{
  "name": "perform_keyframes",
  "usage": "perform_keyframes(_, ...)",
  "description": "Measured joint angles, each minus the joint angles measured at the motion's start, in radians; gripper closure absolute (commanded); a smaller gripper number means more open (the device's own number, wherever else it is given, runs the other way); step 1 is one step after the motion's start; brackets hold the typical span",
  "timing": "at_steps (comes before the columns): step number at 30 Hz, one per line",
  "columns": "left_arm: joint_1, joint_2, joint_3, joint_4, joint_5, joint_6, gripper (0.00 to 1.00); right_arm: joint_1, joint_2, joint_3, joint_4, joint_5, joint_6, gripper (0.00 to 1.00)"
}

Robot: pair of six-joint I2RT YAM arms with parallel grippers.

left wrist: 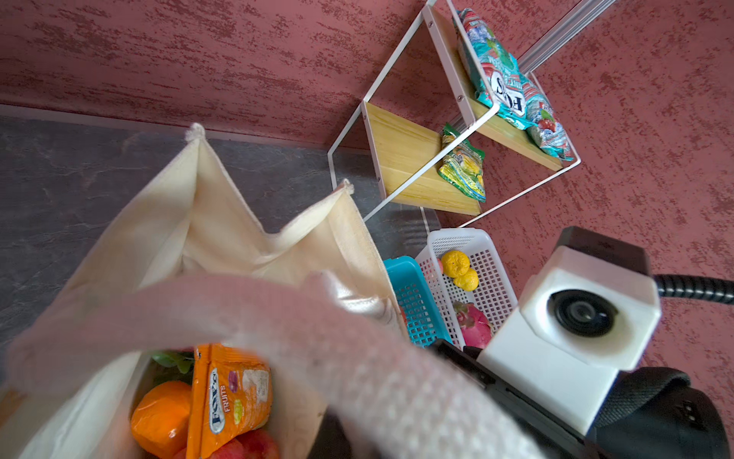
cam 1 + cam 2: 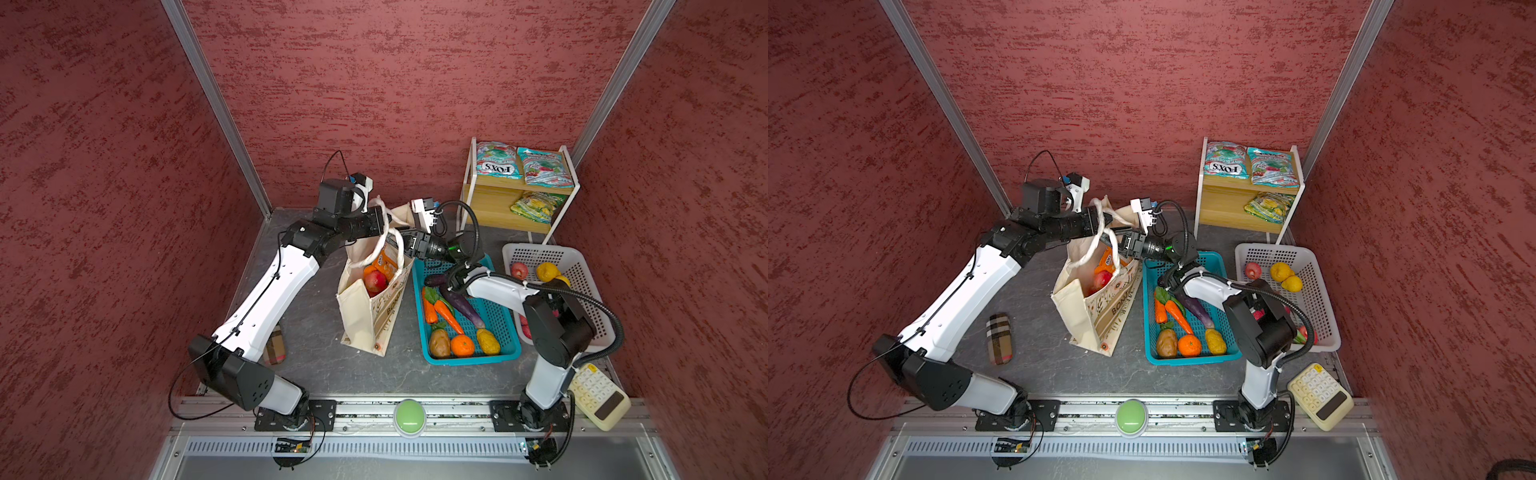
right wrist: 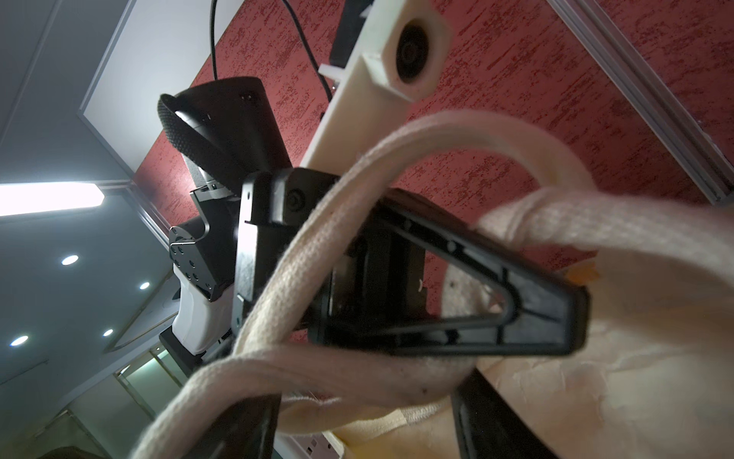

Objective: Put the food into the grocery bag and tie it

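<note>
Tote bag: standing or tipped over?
Standing, mouth open: the grocery bag rests on its base, orange packet and apple visible inside.

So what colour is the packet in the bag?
Orange packet, clearest in the left wrist view.

Grey stone-look table (image 2: 320,374): the grocery bag (image 2: 361,316) stands at centre, the teal basket (image 2: 469,359) just beside it at three o'clock, and the white basket (image 2: 582,274) beyond. The shelf rack (image 2: 498,199) stands at one o'clock, the checked pouch (image 2: 1000,338) lies at eight, and the calculator (image 2: 598,397) at five.
</note>
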Motion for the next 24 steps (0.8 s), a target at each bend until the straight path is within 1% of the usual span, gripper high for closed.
perform_keyframes(2,0.0,-0.002,-0.005,0.001,-0.003,0.008,0.97,0.0,0.001,0.0,-0.011,0.001,0.004,0.42)
perform_keyframes(6,0.001,-0.003,-0.005,0.002,-0.015,0.023,0.97,0.002,0.0,0.0,-0.025,0.003,0.004,0.43)
perform_keyframes(11,0.008,-0.003,-0.005,0.0,-0.027,0.037,0.97,0.004,-0.01,0.0,-0.053,0.0,-0.016,0.36)
perform_keyframes(17,0.045,-0.003,-0.011,-0.007,-0.036,0.051,0.97,0.008,-0.043,-0.005,-0.072,-0.021,-0.049,0.29)
perform_keyframes(20,0.046,-0.003,-0.011,-0.01,-0.034,0.054,0.97,0.008,-0.05,-0.009,-0.082,-0.022,-0.057,0.28)
perform_keyframes(24,0.045,0.002,-0.011,-0.01,-0.035,0.055,0.97,0.008,-0.05,-0.008,-0.09,-0.023,-0.06,0.29)
